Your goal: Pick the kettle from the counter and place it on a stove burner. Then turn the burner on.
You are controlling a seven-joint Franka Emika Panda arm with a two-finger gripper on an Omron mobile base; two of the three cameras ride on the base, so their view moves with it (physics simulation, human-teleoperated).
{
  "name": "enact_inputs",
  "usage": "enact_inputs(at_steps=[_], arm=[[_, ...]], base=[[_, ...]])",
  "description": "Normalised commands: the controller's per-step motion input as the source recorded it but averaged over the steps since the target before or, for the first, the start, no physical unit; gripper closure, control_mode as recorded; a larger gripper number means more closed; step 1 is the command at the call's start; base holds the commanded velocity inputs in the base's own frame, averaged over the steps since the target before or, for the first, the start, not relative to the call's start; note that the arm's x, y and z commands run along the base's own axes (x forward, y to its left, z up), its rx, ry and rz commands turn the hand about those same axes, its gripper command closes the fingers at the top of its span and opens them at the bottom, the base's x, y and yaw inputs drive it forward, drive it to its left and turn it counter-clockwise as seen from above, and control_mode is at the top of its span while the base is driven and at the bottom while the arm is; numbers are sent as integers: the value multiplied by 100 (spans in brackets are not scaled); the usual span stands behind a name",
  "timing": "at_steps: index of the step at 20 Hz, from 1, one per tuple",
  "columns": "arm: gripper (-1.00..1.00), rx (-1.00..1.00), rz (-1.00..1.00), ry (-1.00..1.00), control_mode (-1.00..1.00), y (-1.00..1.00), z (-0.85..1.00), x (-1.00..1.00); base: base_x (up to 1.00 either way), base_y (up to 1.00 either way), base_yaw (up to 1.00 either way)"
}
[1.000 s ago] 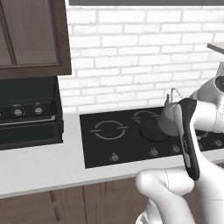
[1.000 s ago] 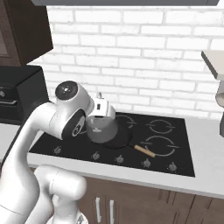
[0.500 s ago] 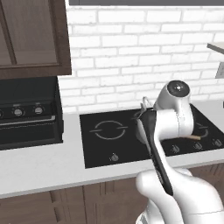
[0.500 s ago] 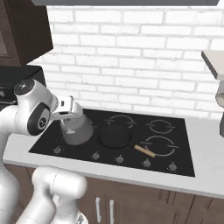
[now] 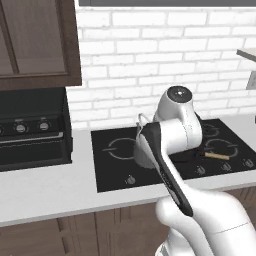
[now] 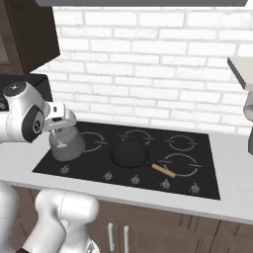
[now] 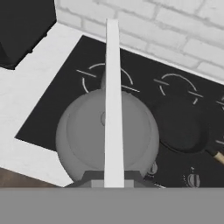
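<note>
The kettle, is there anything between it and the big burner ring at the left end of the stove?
Nothing visible is in the way. The gripper is shut on the kettle, holding it over the stove's left end. The burner ring is bare glass. The black pan sits to the right on another burner, clear of the path.

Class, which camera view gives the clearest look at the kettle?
The hand view: the kettle shows from above, body and handle. The right base view shows its side below the gripper; in the left base view the arm hides most of it.
</note>
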Motion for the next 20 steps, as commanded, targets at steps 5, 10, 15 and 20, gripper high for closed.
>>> enact_inputs(at_steps=[5,10,15,20], arm=[[100,3,0,11,-100,-1,-22,67],[100,10,0,0,-100,-6,-43,100],[100,2,-1,0,-100,0,-1,81],[100,0,0,4,-100,9,-13,23]], base=[[0,0,0],[0,0,0],[0,0,0],[0,0,0]])
